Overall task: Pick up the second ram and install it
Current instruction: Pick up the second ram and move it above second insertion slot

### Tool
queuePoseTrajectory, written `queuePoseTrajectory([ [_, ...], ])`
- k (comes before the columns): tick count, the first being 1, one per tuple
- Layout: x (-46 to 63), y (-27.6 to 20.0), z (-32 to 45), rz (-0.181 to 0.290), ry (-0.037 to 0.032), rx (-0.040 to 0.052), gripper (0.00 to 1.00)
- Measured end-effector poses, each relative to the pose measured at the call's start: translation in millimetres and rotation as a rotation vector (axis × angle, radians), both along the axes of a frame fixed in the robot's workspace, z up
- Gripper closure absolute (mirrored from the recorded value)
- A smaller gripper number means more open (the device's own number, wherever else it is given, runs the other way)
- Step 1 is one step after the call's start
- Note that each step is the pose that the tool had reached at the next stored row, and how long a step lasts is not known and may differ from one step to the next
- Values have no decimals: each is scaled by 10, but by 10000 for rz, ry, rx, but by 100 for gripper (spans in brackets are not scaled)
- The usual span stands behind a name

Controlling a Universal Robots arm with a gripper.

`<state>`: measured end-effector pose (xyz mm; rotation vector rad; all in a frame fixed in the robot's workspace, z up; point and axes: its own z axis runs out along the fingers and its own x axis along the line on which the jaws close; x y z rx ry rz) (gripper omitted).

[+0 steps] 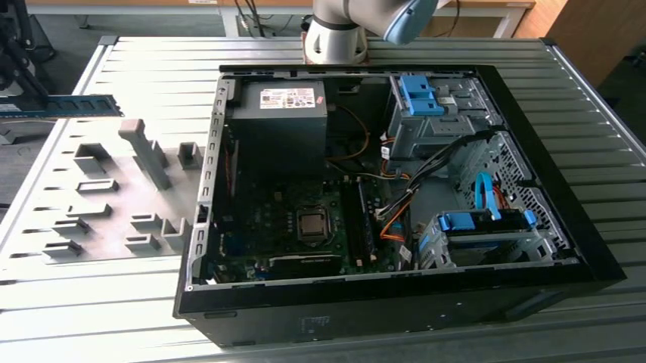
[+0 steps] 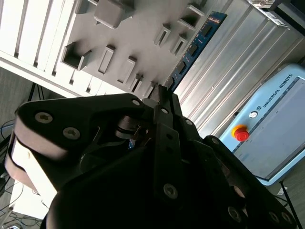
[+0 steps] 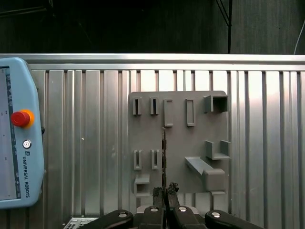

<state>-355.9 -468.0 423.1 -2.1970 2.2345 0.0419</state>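
Note:
The second ram [image 1: 71, 105] is a long flat blue stick held level in the air at the exterior view's left, above the grey holder plate [image 1: 111, 197]. My gripper [image 1: 10, 106] is shut on it partway along at the picture's edge. In the second wrist view the second ram [image 2: 195, 45] runs out from between the black fingers [image 2: 162, 102]. The first wrist view has the second ram [image 3: 164, 152] edge-on as a thin dark strip rising from my gripper [image 3: 165, 192] over the holder plate [image 3: 190, 143].
An open computer case [image 1: 565, 227] lies on the slatted metal table [image 1: 565, 91], with its motherboard [image 1: 293, 227] and dark memory slots [image 1: 355, 219] exposed. A power supply [image 1: 277, 106] sits at its far end. A pale blue teach pendant [image 3: 19, 138] lies beside the plate.

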Motion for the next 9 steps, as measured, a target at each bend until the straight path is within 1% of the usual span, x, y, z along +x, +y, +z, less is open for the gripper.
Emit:
queuePoseTrajectory([
  [9, 129, 0, 0, -1, 1, 0, 86],
])
